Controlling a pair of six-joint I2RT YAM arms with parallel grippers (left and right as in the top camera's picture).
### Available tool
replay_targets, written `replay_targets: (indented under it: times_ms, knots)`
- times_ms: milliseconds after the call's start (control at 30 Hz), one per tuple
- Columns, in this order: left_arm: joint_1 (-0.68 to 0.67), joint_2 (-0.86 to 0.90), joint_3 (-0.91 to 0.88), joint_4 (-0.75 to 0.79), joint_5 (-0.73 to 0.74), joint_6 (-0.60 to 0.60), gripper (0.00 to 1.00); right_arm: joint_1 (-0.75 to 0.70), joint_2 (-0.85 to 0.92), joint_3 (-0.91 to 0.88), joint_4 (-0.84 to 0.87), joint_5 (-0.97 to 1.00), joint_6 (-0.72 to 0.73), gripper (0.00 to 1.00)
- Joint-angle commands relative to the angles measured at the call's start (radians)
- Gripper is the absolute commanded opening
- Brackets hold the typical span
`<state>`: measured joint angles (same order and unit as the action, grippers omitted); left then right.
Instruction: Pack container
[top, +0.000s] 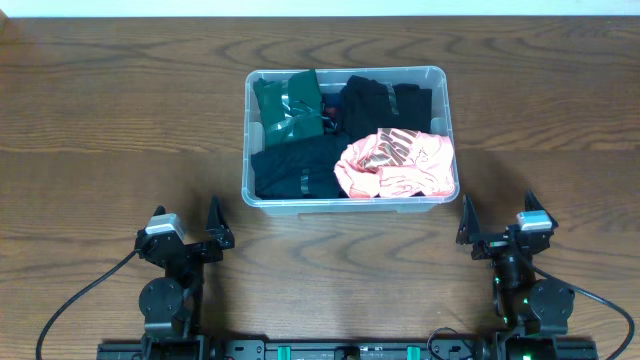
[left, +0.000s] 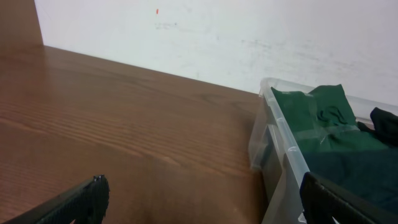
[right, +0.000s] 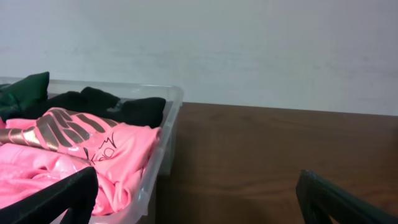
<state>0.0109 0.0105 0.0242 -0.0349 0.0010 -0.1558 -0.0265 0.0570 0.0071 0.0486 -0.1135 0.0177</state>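
Note:
The clear plastic container stands at the table's middle, filled with folded clothes: a dark green garment at its back left, black garments, and a pink garment with a metallic print at its front right. My left gripper rests open near the front left, apart from the container, with nothing between its fingers. Near the front right my right gripper is open too and holds nothing. The right wrist view shows the pink garment against the container's wall.
Bare wooden table lies on both sides of the container. A white wall stands behind the table. Black cables trail from both grippers' wrists.

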Motion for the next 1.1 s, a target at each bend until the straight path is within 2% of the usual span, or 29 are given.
replay_targets:
  times_ms: [0,133,1067]
  knots:
    - [0.002,-0.005,-0.020,-0.039,-0.008,0.017,0.98,0.019,-0.050,-0.002,-0.050,0.012,0.011,0.99]
    - [0.002,-0.005,-0.020,-0.039,-0.008,0.017,0.98,0.019,-0.052,-0.002,-0.116,0.019,0.010,0.99]
    - [0.002,-0.005,-0.020,-0.039,-0.008,0.016,0.98,0.019,-0.052,-0.002,-0.116,0.020,0.011,0.99]
